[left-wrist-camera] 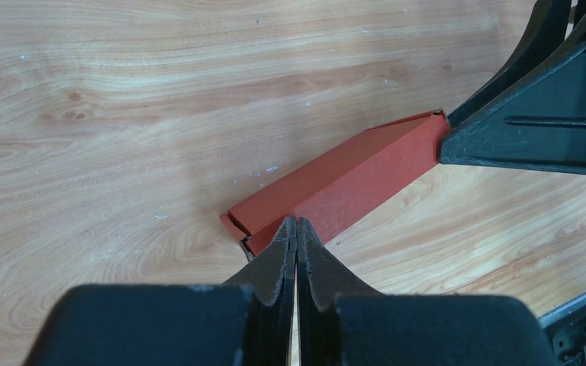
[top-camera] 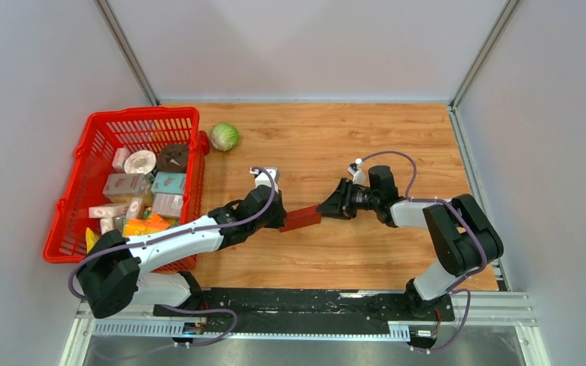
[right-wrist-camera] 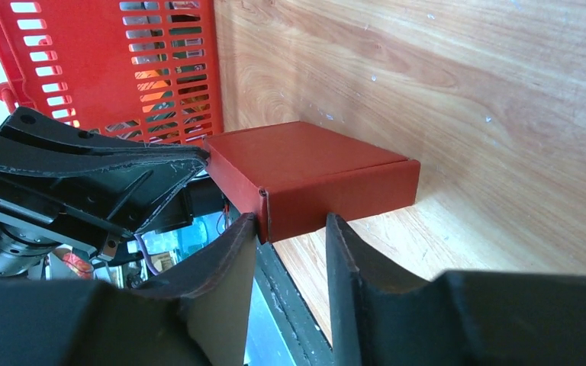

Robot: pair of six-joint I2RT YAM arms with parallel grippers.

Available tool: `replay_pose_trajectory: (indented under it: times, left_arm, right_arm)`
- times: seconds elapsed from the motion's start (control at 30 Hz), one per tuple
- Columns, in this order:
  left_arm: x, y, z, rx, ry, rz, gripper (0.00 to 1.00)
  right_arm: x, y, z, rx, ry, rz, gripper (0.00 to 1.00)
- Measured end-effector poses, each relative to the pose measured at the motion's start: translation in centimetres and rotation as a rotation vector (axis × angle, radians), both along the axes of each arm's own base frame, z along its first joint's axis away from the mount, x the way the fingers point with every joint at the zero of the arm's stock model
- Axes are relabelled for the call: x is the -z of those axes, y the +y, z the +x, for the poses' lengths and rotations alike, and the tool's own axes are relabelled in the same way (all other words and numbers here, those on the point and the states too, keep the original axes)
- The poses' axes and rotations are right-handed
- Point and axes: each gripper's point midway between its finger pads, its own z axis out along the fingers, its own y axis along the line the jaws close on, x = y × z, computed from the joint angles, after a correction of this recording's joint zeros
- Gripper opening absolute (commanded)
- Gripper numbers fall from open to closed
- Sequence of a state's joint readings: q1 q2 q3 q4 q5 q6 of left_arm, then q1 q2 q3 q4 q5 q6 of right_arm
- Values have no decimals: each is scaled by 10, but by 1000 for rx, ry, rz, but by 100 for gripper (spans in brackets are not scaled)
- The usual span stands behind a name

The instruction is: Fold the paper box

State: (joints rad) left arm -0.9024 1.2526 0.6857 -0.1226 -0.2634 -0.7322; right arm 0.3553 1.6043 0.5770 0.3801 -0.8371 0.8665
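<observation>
Currently my left claw (left-wrist-camera: 296, 223) is shut and pressed against the paper box (left-wrist-camera: 351, 179), probably anchoring it; my right claw (right-wrist-camera: 291, 223) stands open against the opposite end.

Bare table (top-camera: 317, 149) lies open beyond the box (top-camera: 301, 219). The basket (top-camera: 143, 112) walls off the left, a cabbage (top-camera: 224, 136) beside its far corner. The left gripper (top-camera: 279, 222) and right gripper (top-camera: 326, 206) block the box's ends.

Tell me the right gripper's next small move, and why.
Probably close the right gripper on the near corner of the paper box. Its jaws stand apart there, not gripping, while the shut left gripper touches the far end, where a flap looks slightly untucked. A firm hold might let the left press it in.
</observation>
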Motion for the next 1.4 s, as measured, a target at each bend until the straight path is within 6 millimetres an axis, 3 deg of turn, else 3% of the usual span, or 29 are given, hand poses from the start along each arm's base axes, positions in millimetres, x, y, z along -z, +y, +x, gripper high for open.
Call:
replay_pose_trajectory:
  times: [0.07, 0.23, 0.33, 0.6, 0.8, 1.0, 1.13, 1.23, 1.27, 1.33, 1.4]
  left_arm:
    - [1, 0, 0, -1, -1, -1, 4]
    - [1, 1, 1, -5, -5, -3, 4]
    - [1, 1, 1, -6, -5, -5, 5]
    - [-2, 2, -8, 51, -4, 8, 16]
    - [-7, 8, -25, 111, 21, 25, 12]
    - [30, 14, -34, 110, 126, 107, 12]
    - [50, 28, -51, 115, 169, 163, 18]
    - [39, 25, -66, 157, 136, 156, 21]
    - [30, 23, -70, 175, 112, 139, 24]
    - [12, 20, -76, 197, 69, 97, 27]
    - [-8, 22, -81, 203, 27, 49, 36]
  right_arm:
    - [1, 0, 1, -2, -4, 3, 31]
    - [3, 0, 4, -10, -8, 29, 11]
    - [3, 0, 4, -14, -7, 41, 5]
    - [4, 2, 3, -24, -21, 67, 1]
    - [4, 2, 3, -20, -18, 68, 0]
    - [5, 2, 3, -13, -16, 65, 0]
    - [4, -1, -2, 2, -32, 48, 1]
    - [3, -4, -17, -5, -50, 24, 21]
    - [4, -6, -24, -12, -49, 12, 32]
    - [13, -13, -38, -7, -35, -41, 44]
    - [21, -23, -53, 6, -7, -102, 60]
